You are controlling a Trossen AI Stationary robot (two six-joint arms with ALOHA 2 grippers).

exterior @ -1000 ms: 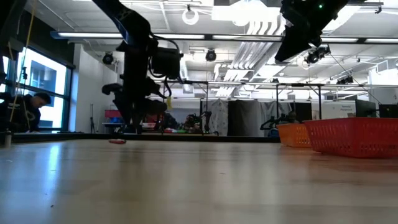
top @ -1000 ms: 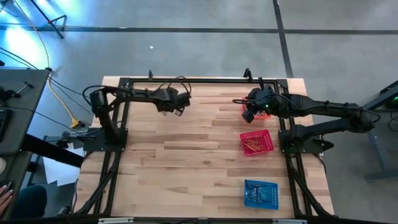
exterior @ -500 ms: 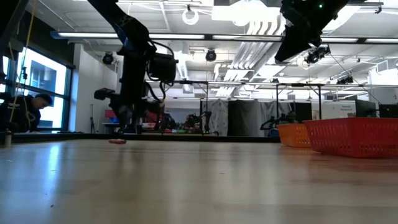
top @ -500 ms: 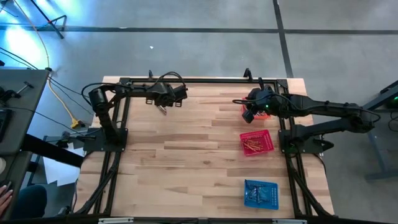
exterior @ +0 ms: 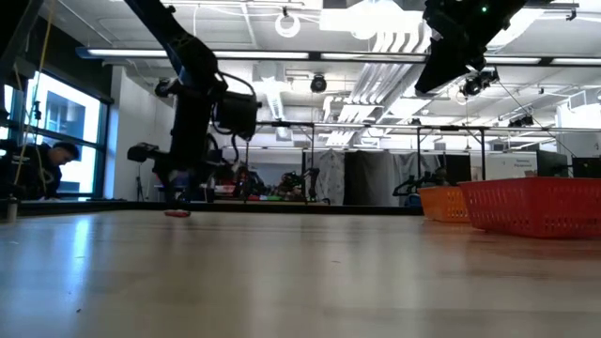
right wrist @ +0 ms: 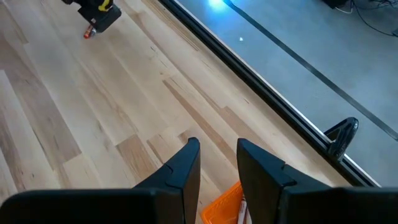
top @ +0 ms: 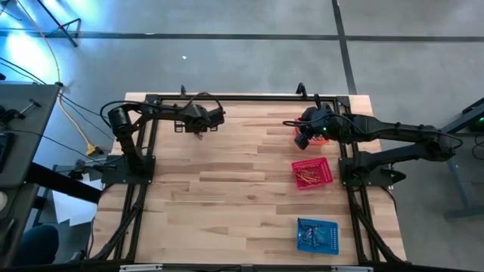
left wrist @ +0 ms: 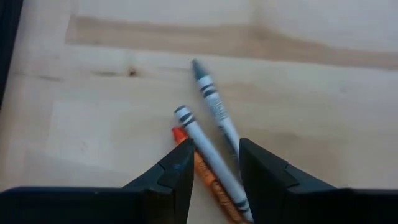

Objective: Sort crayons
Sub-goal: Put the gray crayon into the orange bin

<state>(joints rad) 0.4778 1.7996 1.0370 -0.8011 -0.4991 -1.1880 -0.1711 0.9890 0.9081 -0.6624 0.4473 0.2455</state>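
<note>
Two grey crayons (left wrist: 211, 112) and an orange crayon (left wrist: 208, 180) lie flat on the wooden table near its far left. My left gripper (left wrist: 214, 183) slants down over them, open, with one finger on each side of the crayons' near ends; I cannot tell whether it touches them. In the low view this gripper (exterior: 178, 192) hovers just above a reddish crayon (exterior: 177, 213). My right gripper (right wrist: 217, 165) hangs open and holds nothing, high above the orange basket (right wrist: 227, 205) at the far right.
A red basket (top: 311, 174) with several crayons stands at the right, and a blue basket (top: 318, 234) sits nearer the front right. The orange basket (top: 297, 136) is partly under the right arm. A black frame rail (top: 242, 98) runs along the far edge.
My left gripper has moved toward the table's left edge and sunk a little toward the crayons. It has also rolled about its own pointing line. The right arm has kept still.
</note>
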